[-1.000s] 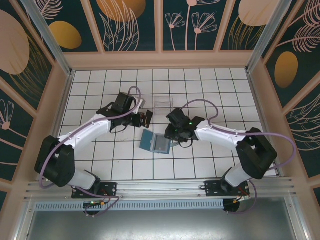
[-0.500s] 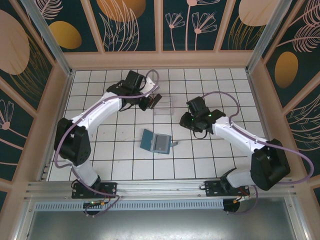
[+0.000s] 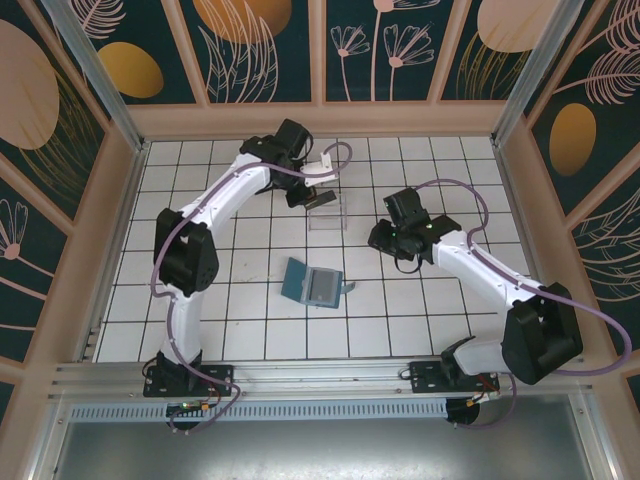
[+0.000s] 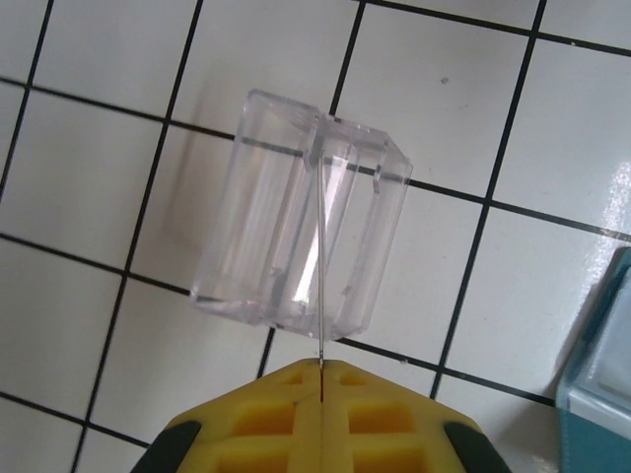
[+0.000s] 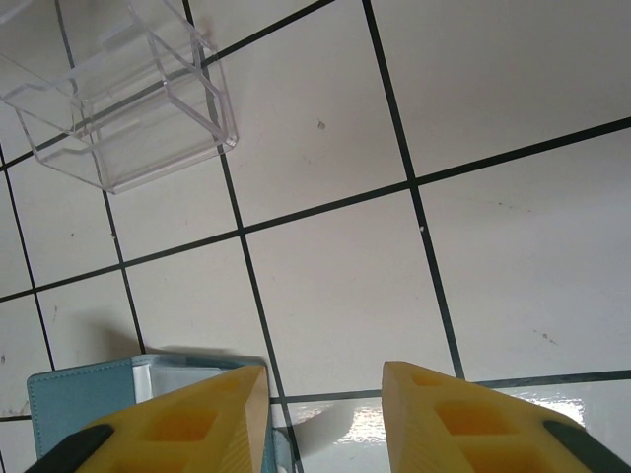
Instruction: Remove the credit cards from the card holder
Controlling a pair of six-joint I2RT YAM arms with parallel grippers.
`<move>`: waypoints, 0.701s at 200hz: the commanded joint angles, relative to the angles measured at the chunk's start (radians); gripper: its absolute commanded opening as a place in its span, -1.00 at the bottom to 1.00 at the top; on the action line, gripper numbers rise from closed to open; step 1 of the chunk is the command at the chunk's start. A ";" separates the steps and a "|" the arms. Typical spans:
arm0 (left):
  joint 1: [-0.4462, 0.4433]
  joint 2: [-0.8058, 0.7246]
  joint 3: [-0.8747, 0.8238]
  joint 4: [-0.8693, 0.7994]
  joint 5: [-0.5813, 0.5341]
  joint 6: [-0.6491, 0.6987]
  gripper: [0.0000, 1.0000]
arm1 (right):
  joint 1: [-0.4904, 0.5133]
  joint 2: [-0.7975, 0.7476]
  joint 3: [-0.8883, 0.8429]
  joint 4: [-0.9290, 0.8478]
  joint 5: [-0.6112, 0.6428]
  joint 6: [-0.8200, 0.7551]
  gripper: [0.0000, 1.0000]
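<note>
The right jaws stand apart, empty, above the tiled surface (image 3: pixel 200 300), just beyond the card holder (image 3: pixel 312 284), which lies open near the surface's middle. Toward the far edge, the left jaws are clamped on a thin credit card (image 4: pixel 320 296), seen edge-on and upright over the clear plastic tray (image 4: pixel 296 246).

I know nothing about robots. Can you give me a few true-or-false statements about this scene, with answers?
1. The left gripper is shut on a thin flat credit card, seen edge-on. True.
2. The right gripper grips a card too. False: its jaws stand apart with nothing between them.
3. The teal-blue bifold card holder lies open on the white tiled table. True.
4. The clear plastic tray rests on the card holder. False: it stands apart, on tiles.
</note>
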 commanded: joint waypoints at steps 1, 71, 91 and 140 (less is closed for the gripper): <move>-0.014 0.069 0.119 -0.124 0.015 0.106 -0.93 | -0.008 -0.013 0.033 -0.021 0.000 -0.009 -0.29; -0.061 0.200 0.246 -0.197 -0.062 0.163 -0.96 | -0.026 -0.024 0.026 -0.034 0.006 0.001 -0.32; -0.065 0.224 0.254 -0.195 -0.099 0.159 -0.98 | -0.028 -0.028 0.019 -0.031 0.006 0.004 -0.32; -0.071 0.255 0.267 -0.201 -0.138 0.171 -1.00 | -0.033 -0.030 0.012 -0.031 0.003 0.005 -0.32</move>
